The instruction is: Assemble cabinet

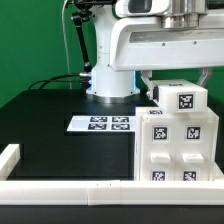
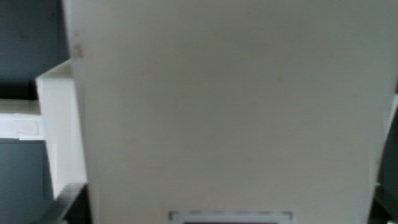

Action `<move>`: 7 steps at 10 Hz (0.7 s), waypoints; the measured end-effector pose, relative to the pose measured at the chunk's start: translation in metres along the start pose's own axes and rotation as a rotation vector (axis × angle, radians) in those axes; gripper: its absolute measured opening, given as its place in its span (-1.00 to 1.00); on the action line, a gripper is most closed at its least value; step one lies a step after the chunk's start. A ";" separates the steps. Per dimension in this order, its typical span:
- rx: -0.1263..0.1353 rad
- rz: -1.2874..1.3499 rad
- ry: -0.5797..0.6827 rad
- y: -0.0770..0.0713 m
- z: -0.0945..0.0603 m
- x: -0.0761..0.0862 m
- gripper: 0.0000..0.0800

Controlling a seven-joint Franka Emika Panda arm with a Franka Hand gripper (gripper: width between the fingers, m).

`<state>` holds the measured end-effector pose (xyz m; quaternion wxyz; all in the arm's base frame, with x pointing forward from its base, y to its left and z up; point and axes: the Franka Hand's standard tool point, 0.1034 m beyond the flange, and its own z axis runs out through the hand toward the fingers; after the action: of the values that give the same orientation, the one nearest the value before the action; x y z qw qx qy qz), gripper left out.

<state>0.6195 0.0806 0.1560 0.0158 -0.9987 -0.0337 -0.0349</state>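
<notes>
— Where's the cabinet (image 1: 180, 150)?
— On the black desk (image 1: 50, 110), at the near edge on the exterior view's right. It's upright, tags facing us, with a tagged block (image 1: 180, 97) on top.
— And the tool (image 1: 178, 78)?
— Closed on that block. It's pinching it; white cabinet (image 2: 231, 110) fills the wrist view.
— Around it?
— The marker board (image 1: 102, 123) lies apart on the exterior view's left, and a rail (image 1: 70, 188) runs along the near edge.

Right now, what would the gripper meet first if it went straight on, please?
Probably the cabinet: the gripper points down over its top, and white plastic fills the wrist view; it's holding the block.
</notes>
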 end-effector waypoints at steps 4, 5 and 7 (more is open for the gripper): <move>0.002 0.113 0.000 0.000 0.000 0.000 0.36; 0.002 0.171 0.000 0.000 0.000 0.000 0.36; 0.010 0.318 -0.002 -0.002 0.001 0.000 0.36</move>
<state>0.6191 0.0825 0.1554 0.0259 -0.9914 0.1246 -0.0308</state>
